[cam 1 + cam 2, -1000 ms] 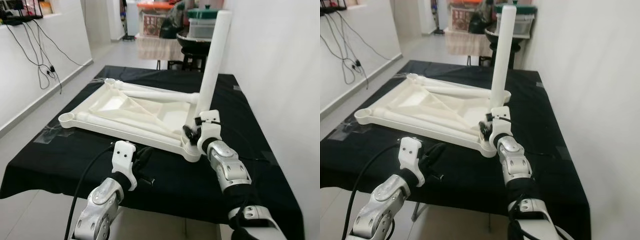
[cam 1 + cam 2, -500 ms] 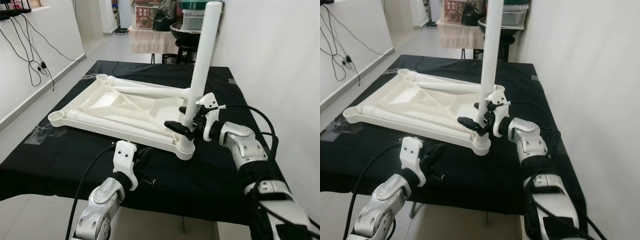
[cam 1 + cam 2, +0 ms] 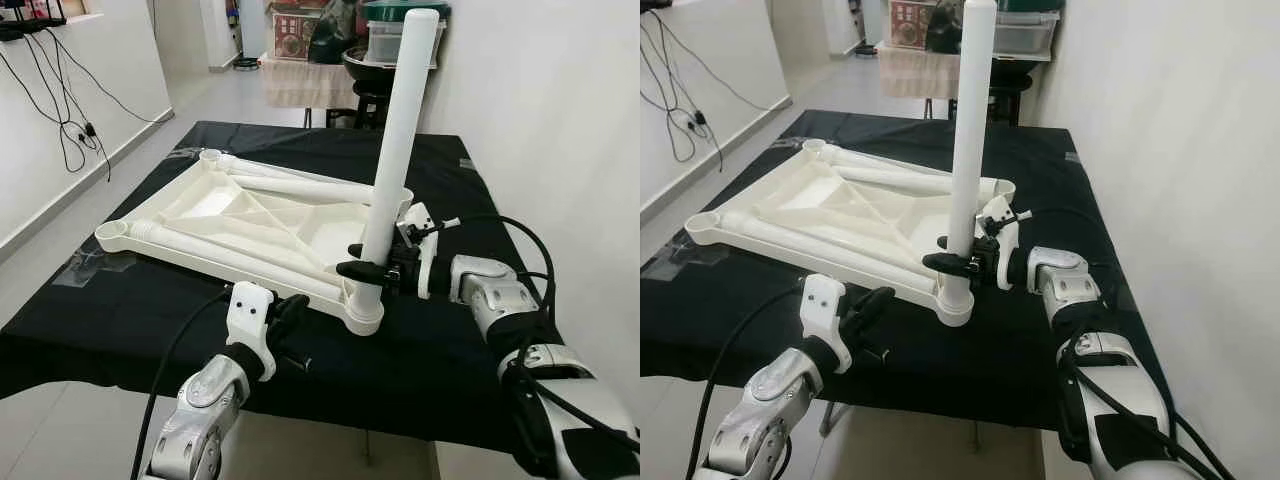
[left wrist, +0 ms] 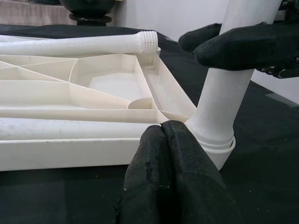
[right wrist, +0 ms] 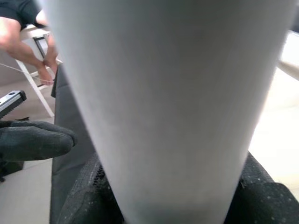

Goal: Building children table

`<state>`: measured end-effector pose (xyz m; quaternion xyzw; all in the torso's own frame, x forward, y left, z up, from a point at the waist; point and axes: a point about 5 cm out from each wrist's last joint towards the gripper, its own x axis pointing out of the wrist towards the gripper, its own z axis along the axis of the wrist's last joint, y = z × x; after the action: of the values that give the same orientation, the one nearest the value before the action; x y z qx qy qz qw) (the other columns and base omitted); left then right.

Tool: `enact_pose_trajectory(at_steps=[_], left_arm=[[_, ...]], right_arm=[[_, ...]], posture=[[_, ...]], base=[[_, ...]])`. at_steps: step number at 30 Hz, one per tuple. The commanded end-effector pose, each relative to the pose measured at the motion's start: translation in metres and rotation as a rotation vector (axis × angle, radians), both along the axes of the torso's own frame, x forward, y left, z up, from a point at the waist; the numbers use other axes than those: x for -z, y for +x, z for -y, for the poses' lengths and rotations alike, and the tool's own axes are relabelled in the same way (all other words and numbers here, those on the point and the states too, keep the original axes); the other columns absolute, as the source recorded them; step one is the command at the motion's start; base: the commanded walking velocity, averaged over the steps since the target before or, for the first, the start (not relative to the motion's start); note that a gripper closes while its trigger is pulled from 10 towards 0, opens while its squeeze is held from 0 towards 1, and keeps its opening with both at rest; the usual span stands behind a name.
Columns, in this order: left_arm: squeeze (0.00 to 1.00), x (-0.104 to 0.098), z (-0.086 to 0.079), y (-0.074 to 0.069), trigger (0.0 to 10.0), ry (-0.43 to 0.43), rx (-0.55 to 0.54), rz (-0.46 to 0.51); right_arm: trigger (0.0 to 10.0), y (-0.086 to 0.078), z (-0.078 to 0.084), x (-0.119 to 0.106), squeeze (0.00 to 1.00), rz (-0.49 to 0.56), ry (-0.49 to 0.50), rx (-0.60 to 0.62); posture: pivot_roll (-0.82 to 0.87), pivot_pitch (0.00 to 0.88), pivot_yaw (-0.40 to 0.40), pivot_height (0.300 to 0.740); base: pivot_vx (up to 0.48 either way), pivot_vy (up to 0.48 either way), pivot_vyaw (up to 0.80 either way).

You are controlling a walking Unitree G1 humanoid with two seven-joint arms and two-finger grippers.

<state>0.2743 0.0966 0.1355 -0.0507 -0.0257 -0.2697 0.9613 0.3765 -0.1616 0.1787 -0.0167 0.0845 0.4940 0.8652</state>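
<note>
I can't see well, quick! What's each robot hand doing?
Left end effector: closed, empty, beside the tabletop.
Right end effector: closed around the upright table leg.

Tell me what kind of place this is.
Probably a room in a home, used as a work area. The black-covered table stands against a plain white wall on a tiled floor; cables hang down the other wall, and storage boxes and a dark pot are stacked behind.

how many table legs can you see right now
4. One table leg stands upright in the near corner socket of the tabletop, with the right pincer around it. Three more legs lie on the tabletop.
</note>
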Motion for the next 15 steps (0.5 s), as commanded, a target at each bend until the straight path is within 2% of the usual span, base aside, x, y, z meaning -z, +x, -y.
enact_pose_trajectory(at_steps=[1,3,4,5,6,7,9,10,11,12,13,15], left_arm=[[0.00,0.001,0.000,-0.001,10.0,0.000,-0.005,-0.004],[0.00,0.000,-0.001,-0.001,10.0,-0.003,-0.005,-0.004],[0.00,0.000,-0.001,-0.001,10.0,-0.003,-0.005,-0.004],[0.00,0.000,-0.002,-0.001,10.0,-0.003,-0.005,-0.004],[0.00,0.000,-0.003,-0.001,10.0,-0.002,-0.005,-0.005],[0.00,0.000,-0.004,-0.001,10.0,-0.001,-0.005,-0.005],[0.00,0.000,-0.004,-0.001,10.0,-0.001,-0.005,-0.005],[0.00,-0.001,-0.004,-0.001,10.0,-0.001,-0.005,-0.005],[0.00,-0.001,-0.005,0.000,10.0,0.002,-0.004,-0.005],[0.00,-0.001,-0.005,0.000,10.0,0.002,-0.004,-0.005],[0.00,-0.001,-0.005,0.000,10.0,-0.001,-0.004,-0.007],[0.00,0.000,-0.005,0.001,10.0,-0.003,-0.003,-0.008]], right_arm=[[0.0,-0.001,0.001,0.006,0.00,-0.019,0.004,0.026],[0.0,0.000,0.008,0.017,0.00,-0.002,-0.071,0.180],[0.0,0.000,0.008,0.017,0.00,-0.002,-0.071,0.180],[0.0,0.001,0.010,0.025,0.00,-0.020,-0.085,0.310],[0.0,0.002,0.018,0.038,0.00,-0.057,-0.058,0.774],[0.0,-0.006,0.030,0.050,0.00,-0.123,-0.061,1.117],[0.0,-0.006,0.030,0.050,0.00,-0.123,-0.061,1.117],[0.0,-0.022,0.009,0.061,0.00,-0.171,-0.023,1.095],[0.0,-0.030,-0.012,0.060,0.00,-0.109,-0.062,1.003],[0.0,-0.030,-0.012,0.060,0.00,-0.109,-0.062,1.003],[0.0,-0.029,-0.024,0.055,0.00,-0.065,-0.056,0.900],[0.0,-0.025,-0.028,0.051,0.00,-0.029,-0.067,0.855]], posture=[[-0.03,0.020,-0.052,0.740],[-0.03,0.026,-0.049,0.740],[-0.03,0.026,-0.049,0.740],[-0.03,0.028,-0.049,0.740],[-0.04,0.033,-0.046,0.740],[-0.04,0.033,-0.046,0.740],[-0.04,0.033,-0.046,0.740],[-0.04,0.040,-0.035,0.740],[-0.05,0.038,-0.021,0.740],[-0.05,0.038,-0.021,0.740],[-0.05,0.029,-0.031,0.740],[-0.04,0.029,-0.041,0.740]], base=[[0.000,0.000,0.00],[0.000,0.000,0.00],[0.000,0.000,0.00],[0.000,0.000,0.00],[0.000,0.000,0.00],[0.000,0.000,0.00],[0.000,0.000,0.00],[0.000,0.000,0.00],[0.000,0.000,0.00],[0.000,0.000,0.00],[0.000,0.000,0.00],[0.000,0.000,0.00]])
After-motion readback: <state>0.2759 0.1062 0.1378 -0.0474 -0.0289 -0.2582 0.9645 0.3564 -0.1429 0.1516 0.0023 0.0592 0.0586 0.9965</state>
